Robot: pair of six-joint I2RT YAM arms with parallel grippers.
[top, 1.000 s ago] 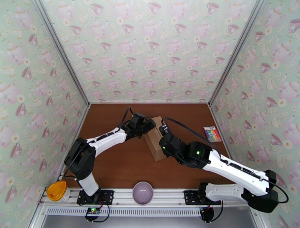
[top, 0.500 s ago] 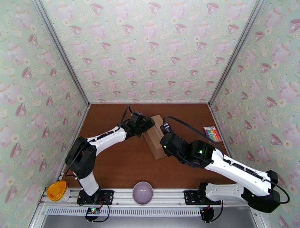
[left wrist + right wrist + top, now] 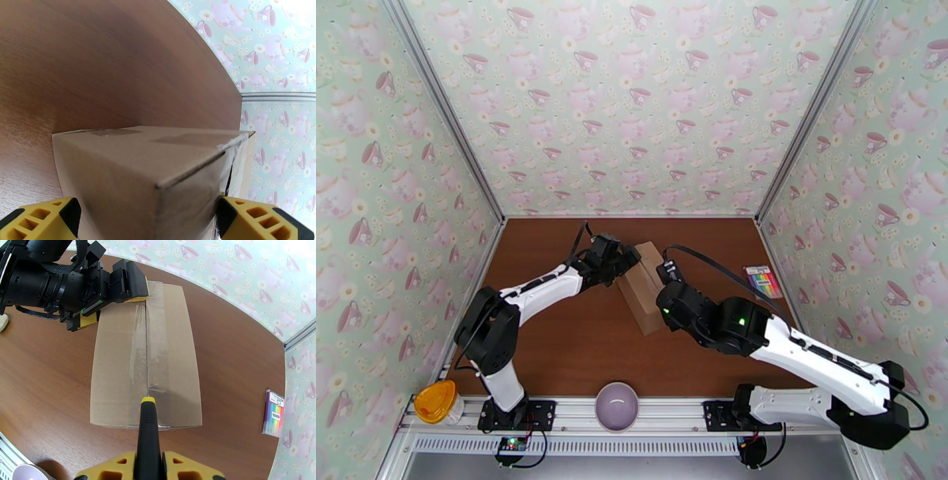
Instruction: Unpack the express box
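Cardboard, brown: we record the express box (image 3: 641,288) at the centre of the table (image 3: 553,347), flaps shut under clear tape (image 3: 146,342), contents hidden. The left gripper (image 3: 144,219) straddles its 11 o'clock corner, jaws very wide, a pad against each face. The right gripper (image 3: 148,465), at the box's 5 o'clock, is clamped on a black-handled tool (image 3: 147,429) whose yellow tip lies over the seam. A lilac bowl (image 3: 617,406) sits at 6 o'clock and a coloured pack (image 3: 763,282) at 3 o'clock.
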